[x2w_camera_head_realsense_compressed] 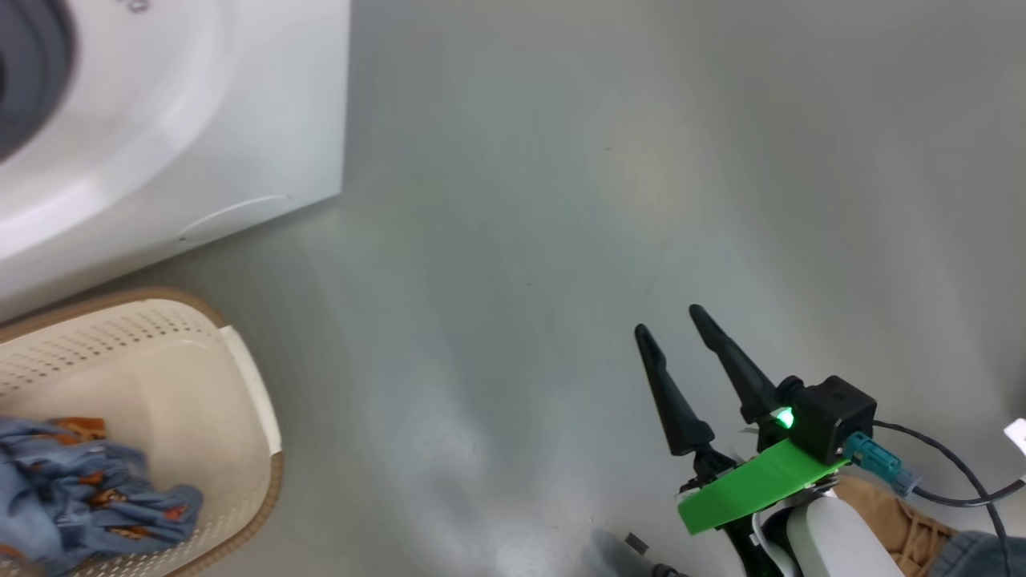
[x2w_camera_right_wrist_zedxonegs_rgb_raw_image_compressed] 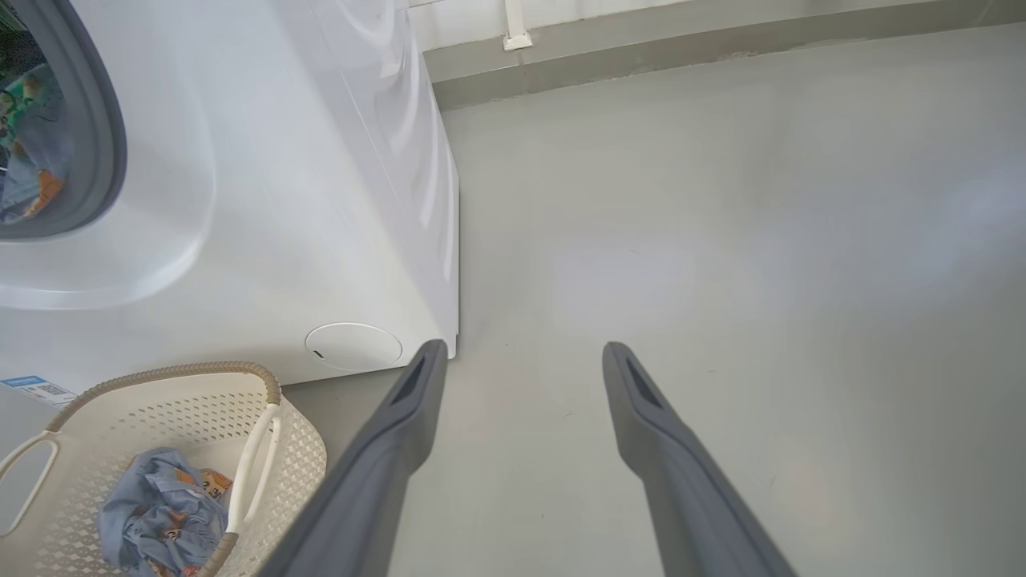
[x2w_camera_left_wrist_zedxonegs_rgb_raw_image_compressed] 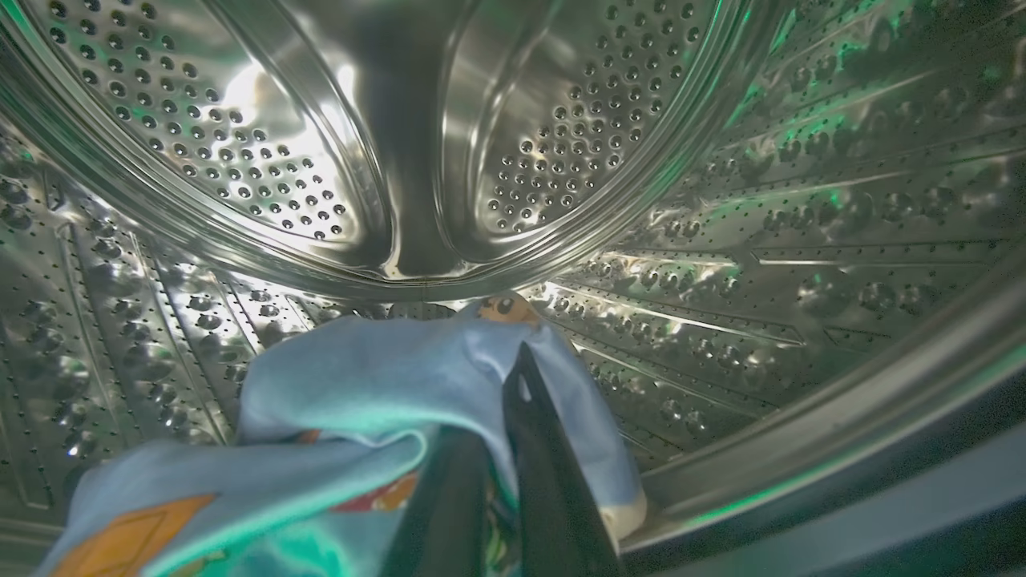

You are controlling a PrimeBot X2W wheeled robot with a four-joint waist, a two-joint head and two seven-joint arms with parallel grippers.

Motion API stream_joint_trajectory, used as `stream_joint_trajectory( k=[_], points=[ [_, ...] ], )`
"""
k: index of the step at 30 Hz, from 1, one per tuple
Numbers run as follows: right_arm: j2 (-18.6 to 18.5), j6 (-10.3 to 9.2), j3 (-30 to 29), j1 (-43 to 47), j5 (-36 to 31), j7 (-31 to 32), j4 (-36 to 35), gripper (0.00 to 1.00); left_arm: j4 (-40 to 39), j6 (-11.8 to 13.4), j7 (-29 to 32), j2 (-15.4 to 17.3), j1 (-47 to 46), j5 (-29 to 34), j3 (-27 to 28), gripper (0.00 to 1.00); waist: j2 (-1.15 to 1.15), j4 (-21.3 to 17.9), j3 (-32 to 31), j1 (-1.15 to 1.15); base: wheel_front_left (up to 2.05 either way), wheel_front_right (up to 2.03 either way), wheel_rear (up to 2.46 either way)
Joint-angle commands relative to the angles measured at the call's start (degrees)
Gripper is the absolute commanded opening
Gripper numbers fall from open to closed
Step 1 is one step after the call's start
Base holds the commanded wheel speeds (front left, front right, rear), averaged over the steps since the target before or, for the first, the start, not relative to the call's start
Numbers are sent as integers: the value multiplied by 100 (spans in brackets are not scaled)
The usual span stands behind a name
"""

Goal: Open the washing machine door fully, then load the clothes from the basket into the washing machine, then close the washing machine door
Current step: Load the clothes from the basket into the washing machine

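Reaching inside the washing machine (x2w_camera_left_wrist_zedxonegs_rgb_raw_image_compressed: pixel 721 240), the left gripper (x2w_camera_left_wrist_zedxonegs_rgb_raw_image_compressed: pixel 489 417) clamped blue clothes (x2w_camera_left_wrist_zedxonegs_rgb_raw_image_compressed: pixel 361 377), seemingly tight; the right gripper (x2w_camera_head_realsense_compressed: pixel 669 320) hung over the floor (x2w_camera_head_realsense_compressed: pixel 561 200), fingers apart; the basket (x2w_camera_head_realsense_compressed: pixel 160 328) held more

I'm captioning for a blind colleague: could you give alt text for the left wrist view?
The left gripper is shut on light blue printed clothes inside the perforated steel drum. The drum's shiny back wall lies ahead.

Glossy grey floor (x2w_camera_head_realsense_compressed: pixel 561 200), soft light patches, darker grey skirting (x2w_camera_right_wrist_zedxonegs_rgb_raw_image_compressed: pixel 721 44) along wall (x2w_camera_right_wrist_zedxonegs_rgb_raw_image_compressed: pixel 465 24)
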Motion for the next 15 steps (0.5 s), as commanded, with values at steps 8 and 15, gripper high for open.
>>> stream_joint_trajectory(
  k=[8,15],
  points=[
    [3,9,302,395,175,-27,-224,100,512,75,214,726,-979,176,19,0,0,-402,368,0,0,0,0],
    [3,9,302,536,208,-27,-331,100,787,138,236,859,-1454,279,-85,0,0,-477,518,0,0,0,0]
  ],
)
